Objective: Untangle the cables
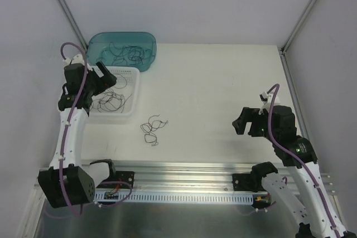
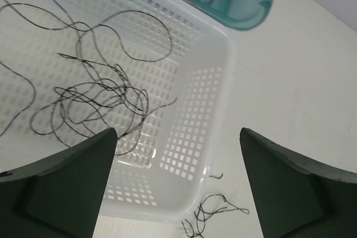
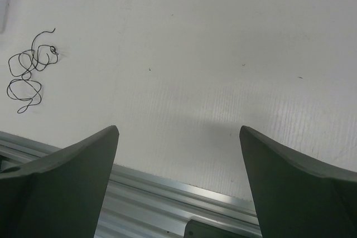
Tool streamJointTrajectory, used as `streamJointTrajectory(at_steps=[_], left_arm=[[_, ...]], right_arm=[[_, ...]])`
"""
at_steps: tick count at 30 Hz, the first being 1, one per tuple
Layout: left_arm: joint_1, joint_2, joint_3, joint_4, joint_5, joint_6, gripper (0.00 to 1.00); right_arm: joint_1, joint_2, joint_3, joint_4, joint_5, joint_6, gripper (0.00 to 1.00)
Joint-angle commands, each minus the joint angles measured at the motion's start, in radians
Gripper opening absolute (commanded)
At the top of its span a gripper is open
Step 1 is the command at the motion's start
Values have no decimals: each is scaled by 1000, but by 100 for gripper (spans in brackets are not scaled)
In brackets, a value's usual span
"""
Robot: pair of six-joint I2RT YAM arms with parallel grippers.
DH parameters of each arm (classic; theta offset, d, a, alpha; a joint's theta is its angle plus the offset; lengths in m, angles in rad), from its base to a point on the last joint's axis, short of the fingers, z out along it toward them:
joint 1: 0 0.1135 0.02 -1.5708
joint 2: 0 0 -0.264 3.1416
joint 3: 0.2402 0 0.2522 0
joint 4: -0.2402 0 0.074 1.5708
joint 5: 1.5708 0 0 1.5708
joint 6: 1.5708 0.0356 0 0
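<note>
Thin dark cables lie in three places. A small tangle (image 1: 152,129) lies on the white table; it also shows in the right wrist view (image 3: 29,73) and the left wrist view (image 2: 209,214). More cables (image 1: 111,100) lie in the white perforated basket (image 1: 133,90), seen close in the left wrist view (image 2: 92,101). Others (image 1: 129,54) lie in the teal bin (image 1: 150,54). My left gripper (image 1: 107,74) is open and empty above the basket. My right gripper (image 1: 244,121) is open and empty above the table at the right.
An aluminium rail (image 1: 184,166) runs along the table's near edge. White walls stand at the back and sides. The teal bin's corner (image 2: 245,9) touches the basket's far rim.
</note>
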Motion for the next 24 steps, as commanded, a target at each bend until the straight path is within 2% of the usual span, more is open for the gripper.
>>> streamJointTrajectory(at_steps=[1, 10, 14, 18, 24], left_arm=[[-140, -100, -66, 8, 49, 33, 94], [-578, -221, -271, -27, -15, -55, 94], [-698, -219, -349, -53, -130, -149, 90], [-749, -184, -411, -102, -242, -297, 81], [-775, -103, -452, -101, -276, -356, 67]], right_arm=[[6, 17, -3, 63, -45, 7, 95], [6, 39, -35, 112, -128, 26, 95], [7, 46, -48, 131, -148, 39, 95], [9, 53, -46, 138, -163, 50, 94], [16, 68, -46, 142, -187, 42, 94]])
